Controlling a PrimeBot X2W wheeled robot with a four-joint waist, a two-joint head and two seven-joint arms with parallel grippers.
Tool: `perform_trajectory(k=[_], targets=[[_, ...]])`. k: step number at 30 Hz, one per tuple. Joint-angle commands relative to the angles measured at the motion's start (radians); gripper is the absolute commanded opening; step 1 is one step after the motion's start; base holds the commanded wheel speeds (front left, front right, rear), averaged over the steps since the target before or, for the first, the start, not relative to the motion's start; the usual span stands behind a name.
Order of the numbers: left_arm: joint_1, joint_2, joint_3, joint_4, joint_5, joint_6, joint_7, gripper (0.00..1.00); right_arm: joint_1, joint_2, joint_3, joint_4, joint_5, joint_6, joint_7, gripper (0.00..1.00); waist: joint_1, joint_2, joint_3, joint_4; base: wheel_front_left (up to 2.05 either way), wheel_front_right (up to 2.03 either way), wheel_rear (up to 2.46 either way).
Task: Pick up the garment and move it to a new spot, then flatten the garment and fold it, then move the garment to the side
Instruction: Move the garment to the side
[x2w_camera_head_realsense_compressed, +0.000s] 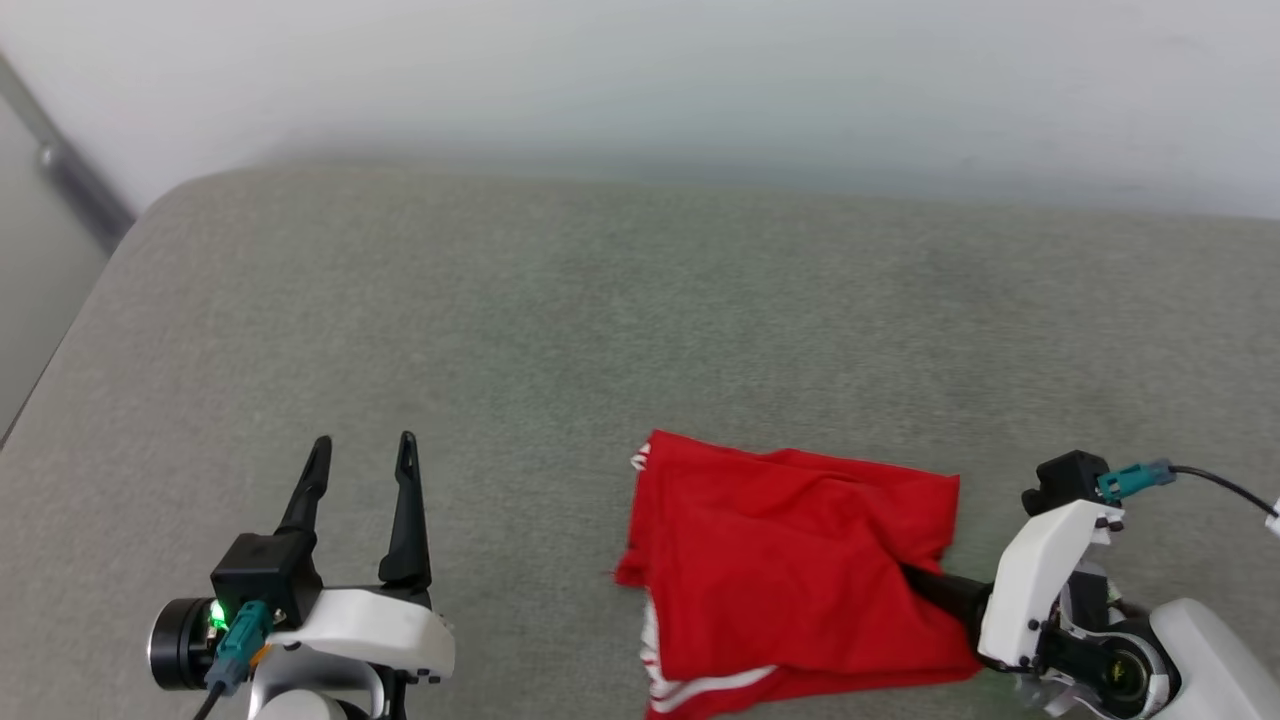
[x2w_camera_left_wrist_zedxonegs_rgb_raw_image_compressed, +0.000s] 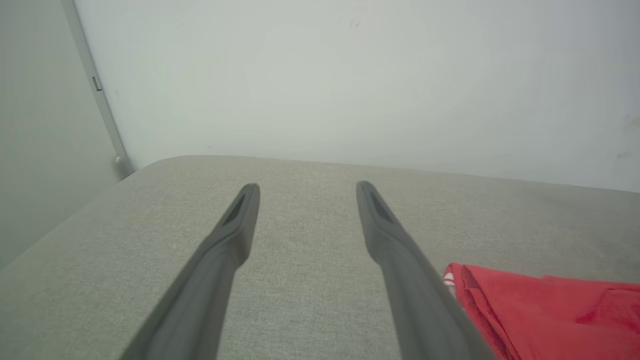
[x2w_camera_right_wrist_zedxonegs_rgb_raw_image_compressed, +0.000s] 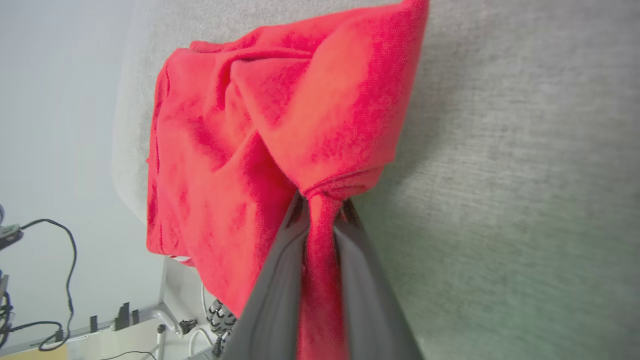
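Right gripper is pinched on a bunched ridge at the right edge of the garment, which lies folded at the front right of the cushion. Drag low and slow so the layers don't peel (thin grip, soft limp fabric). Left gripper spread, idle, well apart. Cushion: coarse grey-green weave, rounded corner. Plain pale wall behind.

The red garment lies folded and rumpled, near right on the grey surface, white-striped trim along its left edge.
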Motion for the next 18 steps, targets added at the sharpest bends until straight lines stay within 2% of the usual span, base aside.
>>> perform_trajectory(k=[1,5,9,13,18], targets=[[0.009,0.000,0.000,0.000,0.005,0.000,-0.007,1.00,-0.016,-0.029,0.019,0.008,-0.048,0.000,-0.022,0.00,0.0000,-0.0001,-0.031,-0.034,0.00,0.00,0.00],[0.021,0.009,-0.005,-0.006,0.007,-0.001,-0.004,1.00,-0.047,-0.062,0.059,0.053,-0.183,0.000,-0.071,0.00,0.0000,-0.0001,-0.053,-0.093,0.00,0.00,0.00],[0.030,0.010,-0.010,-0.021,0.014,0.008,-0.003,1.00,-0.081,-0.078,0.050,0.101,-0.292,-0.001,-0.083,0.00,0.0000,-0.0001,-0.047,-0.172,0.00,0.00,0.00],[0.021,0.012,-0.010,-0.041,0.018,0.014,-0.002,1.00,-0.134,-0.085,0.034,0.135,-0.394,-0.001,-0.087,0.00,0.0000,-0.0001,-0.009,-0.276,0.00,0.00,0.00],[-0.046,0.020,-0.029,-0.071,0.043,0.001,0.014,1.00,-0.225,-0.074,-0.042,0.188,-0.481,-0.001,-0.133,0.00,0.0000,-0.0001,0.080,-0.379,0.00,0.00,0.00]])
